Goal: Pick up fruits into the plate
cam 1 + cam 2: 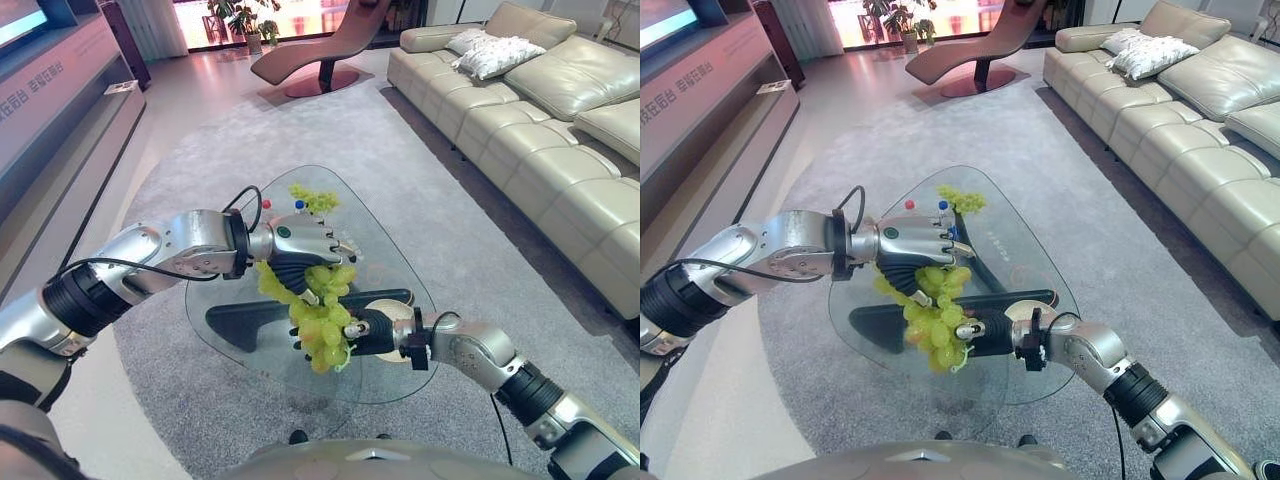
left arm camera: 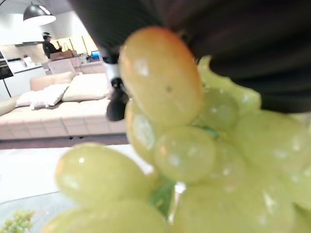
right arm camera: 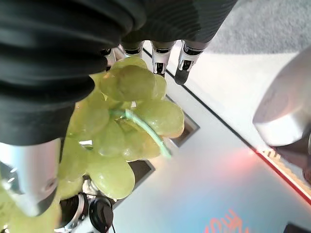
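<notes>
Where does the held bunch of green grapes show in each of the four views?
Left eye view: grape bunch at centre, hanging below the left hand, with the right hand against its lower part.
Right eye view: centre, slightly left.
Left wrist view: very close, across most of the picture.
Right wrist view: left of centre, beside the fingers.
Shared landmark: the glass table.

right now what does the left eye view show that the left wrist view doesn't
Left eye view alone: the clear glass coffee table, both hands, left hand and right hand, on the big bunch. Left wrist view alone: a person far off behind the sofa. Both: the large bunch of green grapes and the cream sofa.
</notes>
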`<state>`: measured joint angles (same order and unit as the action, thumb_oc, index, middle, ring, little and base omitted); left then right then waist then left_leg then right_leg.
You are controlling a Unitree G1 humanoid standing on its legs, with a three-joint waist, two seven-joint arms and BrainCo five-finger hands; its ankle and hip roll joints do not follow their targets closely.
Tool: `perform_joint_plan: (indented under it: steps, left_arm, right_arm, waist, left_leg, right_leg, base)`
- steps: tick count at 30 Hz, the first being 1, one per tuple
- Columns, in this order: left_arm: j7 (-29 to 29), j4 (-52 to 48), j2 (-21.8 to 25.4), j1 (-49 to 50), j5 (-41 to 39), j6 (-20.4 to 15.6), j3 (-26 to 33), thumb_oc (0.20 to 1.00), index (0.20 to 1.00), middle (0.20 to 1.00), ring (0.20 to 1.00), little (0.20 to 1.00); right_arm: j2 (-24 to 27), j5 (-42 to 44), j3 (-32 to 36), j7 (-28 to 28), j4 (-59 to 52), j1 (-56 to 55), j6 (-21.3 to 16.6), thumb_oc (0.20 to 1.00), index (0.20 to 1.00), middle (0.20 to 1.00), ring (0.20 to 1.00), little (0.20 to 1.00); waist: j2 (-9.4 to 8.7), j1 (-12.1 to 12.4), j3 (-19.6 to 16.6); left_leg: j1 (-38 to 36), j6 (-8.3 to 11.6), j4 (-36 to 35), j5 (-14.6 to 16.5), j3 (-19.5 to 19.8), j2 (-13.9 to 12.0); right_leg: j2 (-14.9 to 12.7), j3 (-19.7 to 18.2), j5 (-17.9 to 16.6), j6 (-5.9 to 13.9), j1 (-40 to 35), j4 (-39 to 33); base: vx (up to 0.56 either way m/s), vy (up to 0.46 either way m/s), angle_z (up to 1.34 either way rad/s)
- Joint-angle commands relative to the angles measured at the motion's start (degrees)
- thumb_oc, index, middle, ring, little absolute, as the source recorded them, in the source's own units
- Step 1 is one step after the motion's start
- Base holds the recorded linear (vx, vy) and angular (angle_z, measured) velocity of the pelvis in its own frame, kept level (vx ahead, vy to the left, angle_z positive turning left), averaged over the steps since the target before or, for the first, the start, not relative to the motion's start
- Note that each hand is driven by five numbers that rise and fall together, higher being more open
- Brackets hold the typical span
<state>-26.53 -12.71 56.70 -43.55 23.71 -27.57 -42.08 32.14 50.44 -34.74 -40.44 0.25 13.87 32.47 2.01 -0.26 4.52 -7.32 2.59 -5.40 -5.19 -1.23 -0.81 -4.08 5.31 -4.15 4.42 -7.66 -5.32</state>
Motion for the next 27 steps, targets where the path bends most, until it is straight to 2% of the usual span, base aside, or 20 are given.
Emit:
perform_joint_plan:
  steps: [1, 13, 14, 15, 16, 27]
  left_arm:
    - [0.5, 2.3, -1.8, -2.5, -2.8, 1.9, 1.5, 0.2, 0.2, 0.2, 0.2, 0.2]
    - [0.2, 3.4, -3.6, -0.5, -1.3, 3.1, 2.0, 0.2, 0.2, 0.2, 0.2, 0.2]
    - [0.0, 3.2, -3.9, -0.2, -1.1, 3.4, 2.2, 0.2, 0.2, 0.2, 0.2, 0.2]
    - [-0.1, 3.2, -4.0, -0.1, -1.1, 3.4, 2.3, 0.2, 0.2, 0.2, 0.2, 0.2]
    - [-0.1, 3.2, -4.1, 0.0, -1.0, 3.6, 2.3, 0.2, 0.2, 0.2, 0.2, 0.2]
    - [-0.2, 3.5, -4.4, 1.8, -0.5, 3.8, 3.6, 0.2, 0.2, 0.2, 0.2, 0.2]
  right_arm:
    - [-4.3, 6.0, -0.6, -0.2, -6.5, 1.8, -2.4, 1.0, 1.0, 1.0, 1.0, 1.0]
    - [-6.8, 8.4, -1.7, 2.4, -6.8, 1.7, -3.0, 1.0, 1.0, 1.0, 1.0, 1.0]
    - [-7.1, 8.5, -1.7, 3.2, -6.7, 1.5, -2.9, 0.608, 0.608, 0.608, 0.608, 0.608]
    - [-7.2, 8.6, -1.7, 3.6, -6.7, 1.4, -2.9, 0.608, 0.608, 0.608, 0.608, 0.608]
    - [-7.4, 9.2, -1.7, 4.7, -6.7, 1.5, -3.0, 0.2, 0.2, 0.2, 0.2, 0.2]
    - [-7.8, 8.1, -0.5, 5.6, -5.6, 0.3, -2.7, 0.2, 0.2, 0.2, 0.2, 0.2]
  waist:
    - [-2.35, 0.8, 0.2]
    - [-2.07, 0.9, 0.3]
    - [-2.05, 1.0, 0.4]
    - [-2.04, 1.0, 0.3]
    - [-2.0, 1.0, 0.3]
    - [-2.02, 0.9, 0.4]
  left_leg:
    - [-4.6, -1.44, 1.8, 11.4, -1.1, 1.8]
    - [-5.1, -1.48, 1.6, 11.4, -1.0, 1.7]
    - [-5.1, -1.47, 1.5, 11.4, -0.9, 1.7]
    - [-5.1, -1.47, 1.5, 11.4, -0.9, 1.7]
    - [-5.1, -1.45, 1.4, 11.4, -0.9, 1.7]
    - [-5.0, -1.13, 1.2, 11.2, -1.3, 1.2]
  right_leg:
    - [-1.4, 1.1, 5.8, 2.8, -2.8, 1.2]
    - [-1.2, 0.8, 5.9, 2.68, -3.1, 1.0]
    - [-1.1, 0.7, 5.9, 2.65, -3.2, 1.0]
    - [-1.1, 0.7, 5.9, 2.65, -3.2, 0.9]
    - [-1.1, 0.7, 5.9, 2.66, -3.2, 0.9]
    - [-1.2, 0.9, 5.8, 2.68, -3.2, 0.7]
  base:
    - [0.0, 0.0, 0.0]
    - [0.0, 0.0, 0.0]
    - [0.0, 0.0, 0.0]
    - [0.0, 0.0, 0.0]
    - [0.0, 0.0, 0.0]
    - [0.0, 0.0, 0.0]
